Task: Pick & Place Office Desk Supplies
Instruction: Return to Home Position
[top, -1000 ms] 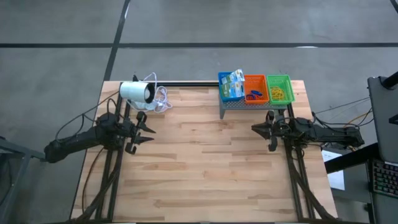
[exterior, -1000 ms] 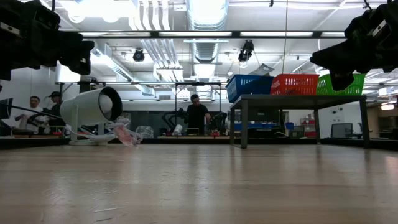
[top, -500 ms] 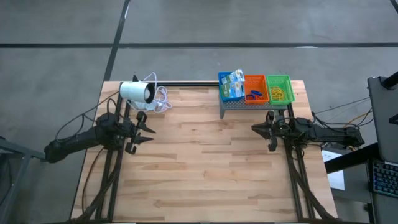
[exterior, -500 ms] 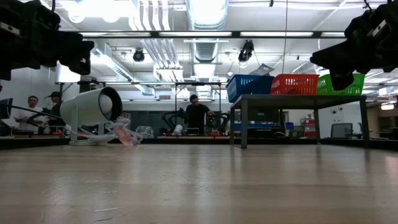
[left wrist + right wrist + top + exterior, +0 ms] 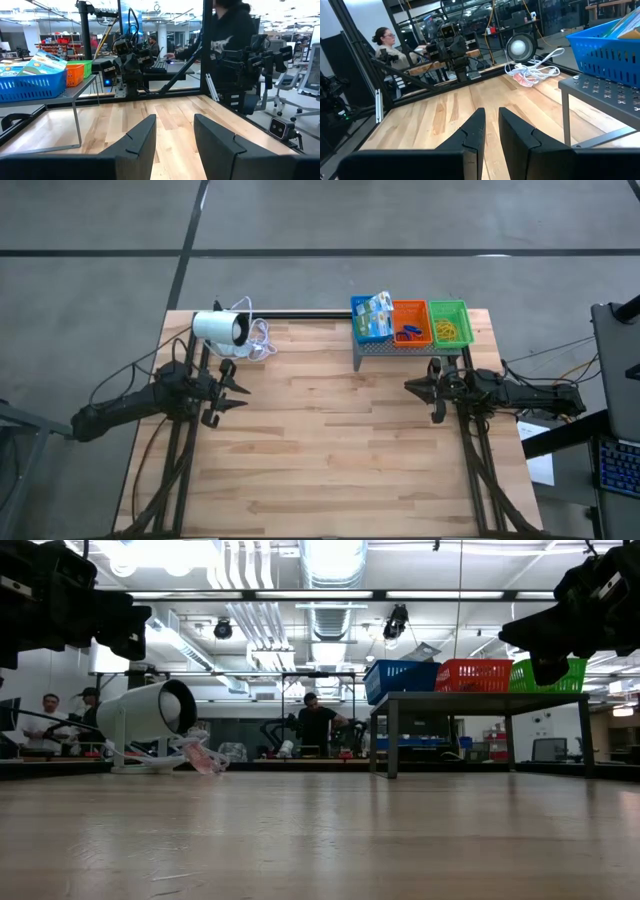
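Three filled bins [image 5: 410, 323] are sitting on the perforated stand [image 5: 400, 352] beside the right claw [image 5: 415, 390], narrowly parted, empty; the left claw [image 5: 240, 392] is hovering wider, empty. Homing is likely ending; only settling remains.

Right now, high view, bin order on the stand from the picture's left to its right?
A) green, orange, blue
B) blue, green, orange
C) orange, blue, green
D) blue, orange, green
D: the high view shows the blue bin at the left end of the grey stand, the orange bin in the middle and the green bin at the right end.
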